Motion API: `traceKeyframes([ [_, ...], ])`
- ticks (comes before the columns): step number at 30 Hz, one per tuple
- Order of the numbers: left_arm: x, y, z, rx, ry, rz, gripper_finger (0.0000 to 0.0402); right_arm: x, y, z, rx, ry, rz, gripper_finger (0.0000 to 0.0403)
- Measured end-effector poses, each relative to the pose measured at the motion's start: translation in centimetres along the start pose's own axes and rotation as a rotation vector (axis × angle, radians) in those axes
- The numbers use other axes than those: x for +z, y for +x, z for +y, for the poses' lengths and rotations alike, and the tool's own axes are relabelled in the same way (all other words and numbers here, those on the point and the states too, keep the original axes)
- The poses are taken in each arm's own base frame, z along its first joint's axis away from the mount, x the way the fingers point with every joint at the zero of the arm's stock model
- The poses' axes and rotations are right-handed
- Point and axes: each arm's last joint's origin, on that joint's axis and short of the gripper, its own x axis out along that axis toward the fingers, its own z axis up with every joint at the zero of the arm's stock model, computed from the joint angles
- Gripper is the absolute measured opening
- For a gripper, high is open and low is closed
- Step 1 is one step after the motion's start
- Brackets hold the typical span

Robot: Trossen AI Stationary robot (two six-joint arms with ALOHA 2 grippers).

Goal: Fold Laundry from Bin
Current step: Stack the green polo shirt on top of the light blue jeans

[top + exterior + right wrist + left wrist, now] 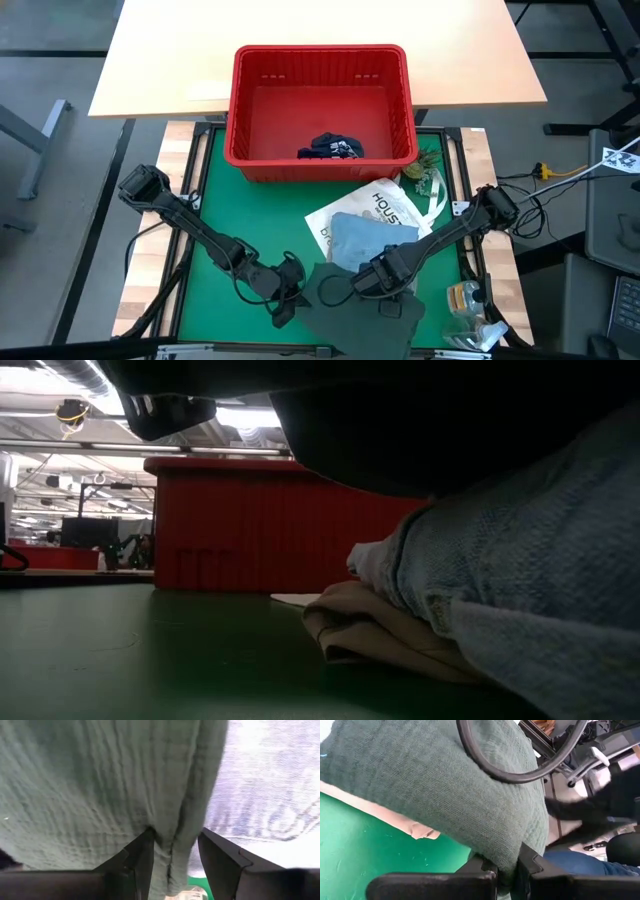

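Both arms meet at the near edge of the table (215,200), the left one pinching the dark olive-green garment (350,295), which seems to be held up so it can be spread and squared for folding. The left gripper (290,292) has its jaws nearly closed on a bunched edge of the fabric, as the left wrist view shows the knit pressed between the fingers (485,867). The right gripper (385,280) has its jaws set wider, with a thicker fold of the same cloth hanging between the fingers (145,852); they are not yet clamped on it. Just beyond the grippers lies the light blue shirt (370,238), resting on a white tote bag (385,205), probably already dealt with. The beige garment (370,625) shows under the blue one in the low view. The red bin (320,60) stands farther back with the navy shorts (332,148) waiting inside it.
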Motion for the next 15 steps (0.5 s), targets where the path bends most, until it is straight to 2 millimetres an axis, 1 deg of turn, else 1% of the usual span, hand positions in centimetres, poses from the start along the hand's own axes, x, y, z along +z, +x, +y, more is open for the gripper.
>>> traceKeyframes([
  [3, 0.0, 0.0, 0.0, 0.0, 0.0, 0.0, 0.0011, 0.0, 0.0, 0.2, 0.013, -0.012, -0.004, 0.015],
  [6, 0.0, 0.0, 0.0, 0.0, 0.0, 0.0, 0.0011, -0.2, 0.2, 0.6, 0.017, -0.047, -0.01, 0.0129],
  [9, 0.0, 0.0, 0.0, 0.0, 0.0, 0.0, 0.0011, -0.6, 0.4, 1.2, 0.021, -0.073, -0.016, 0.0092],
  [14, 0.1, 0.0, 0.0, 0.016, 0.0, -0.02, 0.0011, -1.2, 0.7, 2.6, 0.048, -0.125, -0.047, 0.0019],
  [15, 0.1, 0.0, 0.0, 0.017, 0.0, -0.023, 0.0011, -1.2, 0.8, 2.9, 0.057, -0.136, -0.057, 0.001],
])
